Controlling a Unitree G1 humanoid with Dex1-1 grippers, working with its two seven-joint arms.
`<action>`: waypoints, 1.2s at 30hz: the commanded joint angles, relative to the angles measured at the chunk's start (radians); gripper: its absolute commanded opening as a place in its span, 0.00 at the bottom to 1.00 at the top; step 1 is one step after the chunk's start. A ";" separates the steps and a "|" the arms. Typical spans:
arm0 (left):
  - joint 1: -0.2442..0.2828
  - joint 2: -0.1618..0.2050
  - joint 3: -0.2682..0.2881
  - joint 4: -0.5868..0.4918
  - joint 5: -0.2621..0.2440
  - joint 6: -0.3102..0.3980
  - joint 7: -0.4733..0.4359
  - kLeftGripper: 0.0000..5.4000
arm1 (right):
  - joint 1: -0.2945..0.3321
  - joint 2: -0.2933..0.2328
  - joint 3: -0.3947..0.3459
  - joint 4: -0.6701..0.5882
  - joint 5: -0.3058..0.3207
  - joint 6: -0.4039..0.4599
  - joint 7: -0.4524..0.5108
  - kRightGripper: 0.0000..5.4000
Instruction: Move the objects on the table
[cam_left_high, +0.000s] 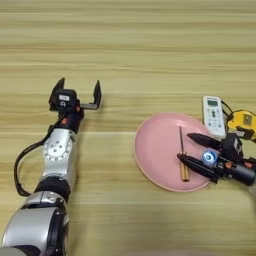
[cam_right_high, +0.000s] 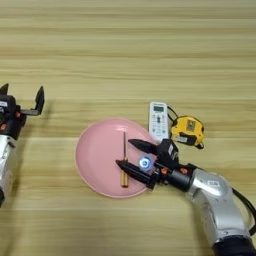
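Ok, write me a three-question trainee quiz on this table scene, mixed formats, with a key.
1. True or false: the screwdriver lies on the pink plate.
2. What is the right gripper releasing from between its fingers? A) glue stick B) tape measure C) remote control
3. Fill in: the left gripper hovers over the table with its fingers ____.

Key: 1 true; 2 A; 3 open.
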 joint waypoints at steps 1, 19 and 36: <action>-0.017 0.005 -0.001 0.012 0.009 0.000 -0.003 1.00 | -0.009 0.003 -0.016 -0.045 0.024 0.027 -0.006 0.79; -0.021 0.001 -0.002 0.017 0.009 -0.003 -0.001 1.00 | 0.004 0.006 -0.005 -0.187 0.038 0.065 -0.030 1.00; -0.016 -0.002 -0.002 0.016 0.009 -0.005 -0.001 1.00 | -0.020 0.042 -0.026 -0.242 0.033 0.058 -0.146 1.00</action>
